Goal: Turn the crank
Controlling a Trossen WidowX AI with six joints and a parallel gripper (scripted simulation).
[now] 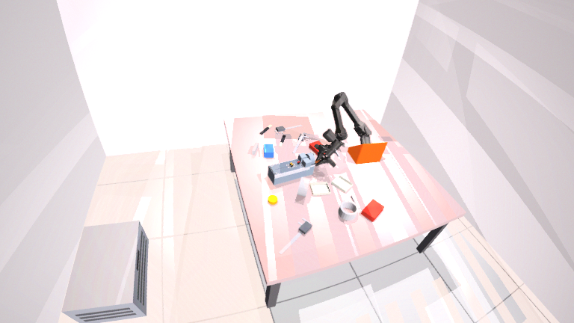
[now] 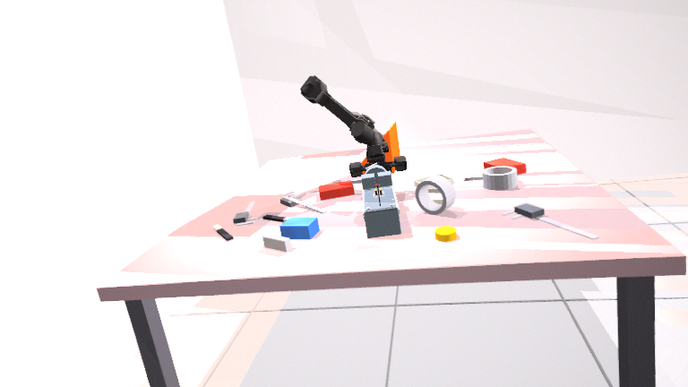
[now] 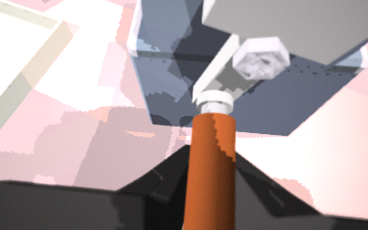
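Observation:
The blue-grey machine (image 1: 292, 174) (image 2: 382, 223) (image 3: 160, 91) stands on the table, its crank end toward the arm. The white crank arm (image 3: 216, 72) slants down and left from its hub in the wrist view, to the orange handle (image 3: 208, 163). My gripper (image 3: 207, 155) is shut on the handle, one dark finger on each side. On the machine's top, the small red pointer (image 1: 298, 161) (image 2: 377, 185) appears on the crank side of the brass marks (image 1: 291, 164) (image 2: 377, 192), not level with them. The exact gap is too small to read.
An orange panel (image 1: 367, 153) stands by the arm's base. A red block (image 1: 313, 144) (image 2: 336, 190) lies close beside the gripper. A grey-white ring (image 2: 424, 198) stands beside the machine, near cream trays (image 1: 320, 188) (image 1: 341, 183). A blue block (image 1: 268, 150) (image 2: 299, 227) and yellow disc (image 1: 272, 200) (image 2: 445, 234) lie farther off.

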